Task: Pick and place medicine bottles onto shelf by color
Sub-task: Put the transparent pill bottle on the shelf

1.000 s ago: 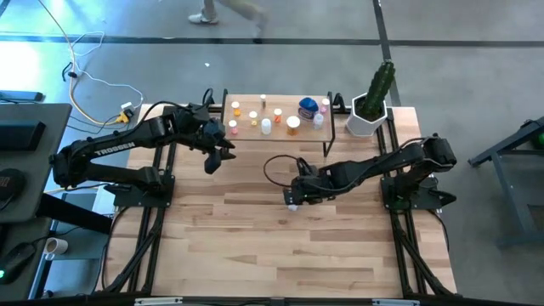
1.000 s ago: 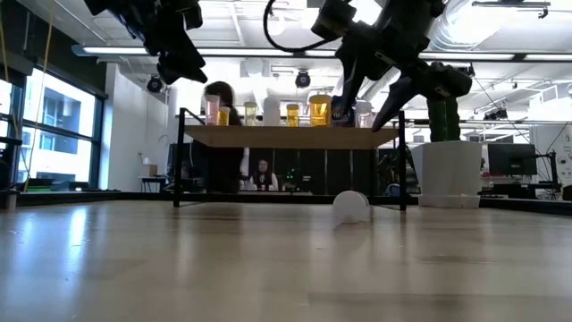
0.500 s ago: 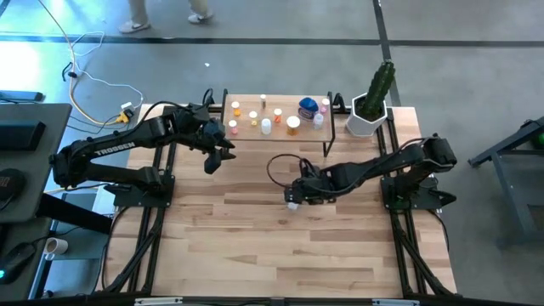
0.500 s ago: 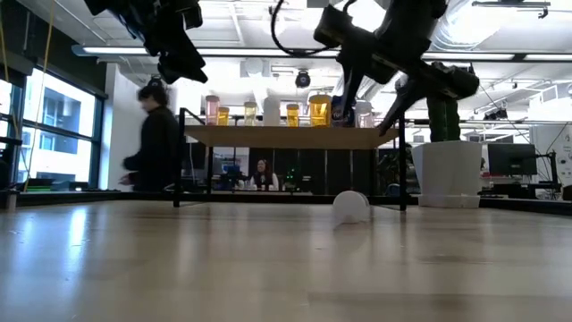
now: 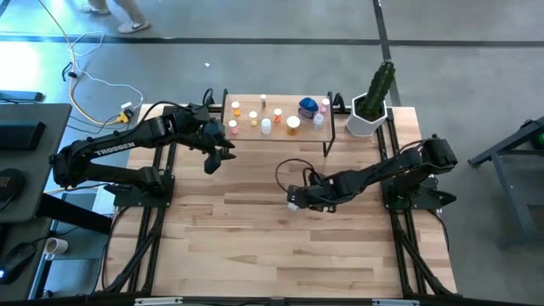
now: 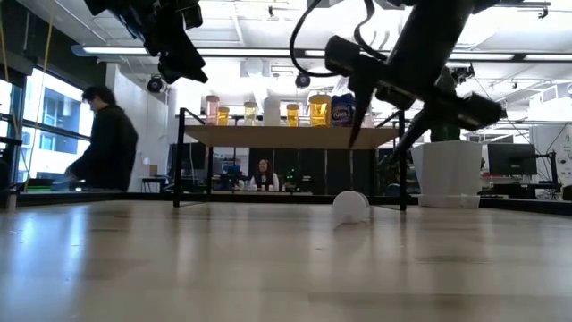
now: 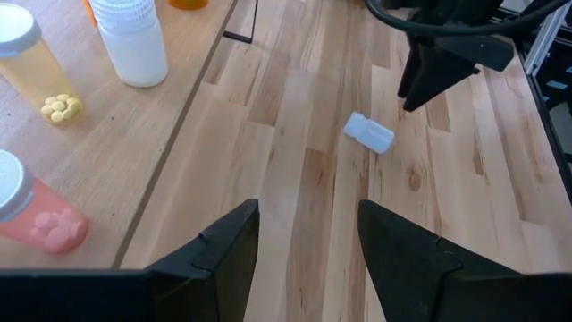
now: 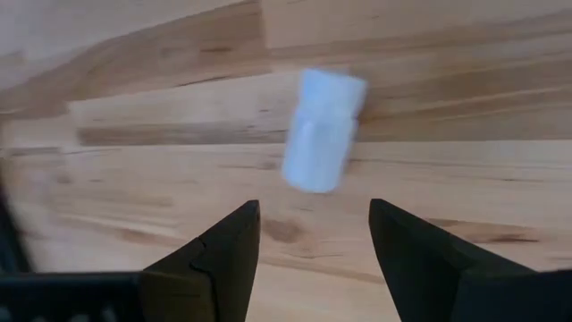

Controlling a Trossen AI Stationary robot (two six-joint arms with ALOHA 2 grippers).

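A small white bottle (image 5: 291,204) lies on its side on the bare tabletop, also seen in the low view (image 6: 351,207) and both wrist views (image 7: 369,133) (image 8: 322,131). My right gripper (image 5: 299,197) hovers open above it, fingers pointing down (image 6: 375,143) (image 8: 313,241), touching nothing. The shelf (image 5: 277,131) stands at the far edge with several bottles upright on it, among them the round blue one (image 5: 308,106) (image 6: 342,110). My left gripper (image 5: 218,158) hangs open in the air by the shelf's left end (image 7: 308,241).
A white pot with a green cactus (image 5: 368,119) (image 6: 444,170) stands right of the shelf at the far right corner. The shelf's black legs (image 6: 180,161) stand behind the fallen bottle. A person (image 6: 103,143) walks in the room beyond the table.
My right gripper has come down toward the fallen white bottle and shifted slightly toward the table's near edge, its arm stretching lower. The bottle has stayed where it lay. The left arm kept still. A person has walked across the room behind.
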